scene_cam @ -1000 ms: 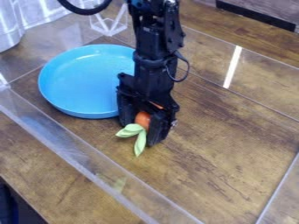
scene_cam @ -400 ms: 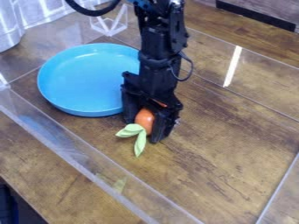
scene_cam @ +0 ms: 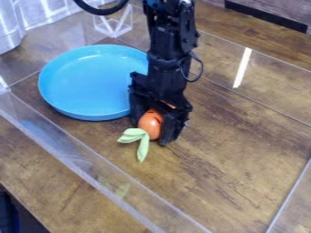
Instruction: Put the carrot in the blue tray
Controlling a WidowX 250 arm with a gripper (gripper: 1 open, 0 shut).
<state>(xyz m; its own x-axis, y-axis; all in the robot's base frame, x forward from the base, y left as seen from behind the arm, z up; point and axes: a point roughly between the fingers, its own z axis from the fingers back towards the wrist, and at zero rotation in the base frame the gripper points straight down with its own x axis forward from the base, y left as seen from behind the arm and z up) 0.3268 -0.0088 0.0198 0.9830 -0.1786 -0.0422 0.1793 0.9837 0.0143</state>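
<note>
pincer (scene_cam: 159, 124): wide open, nothing gripped, low over carrot
carrot (scene_cam: 149, 125): between the fingers, on counter (scene_cam: 225, 162); leaves point to camera, away from arm (scene_cam: 172, 50)
next: we'd close across the body
tray (scene_cam: 87, 83): just beside, behind the leaf end's left in view
room: clear strip (scene_cam: 57, 144) close by

From my feed, the scene is moderately bright, with a pale reflection streaking the desk (scene_cam: 231, 159) at the upper right. I see more glare on the clear plastic strip (scene_cam: 75, 157) at the left. The gripper (scene_cam: 158, 116) reads so dark that I lose its finer parts in black. The picture is small and soft all over, fine edges smeared, though I can make out the wood grain.
</note>
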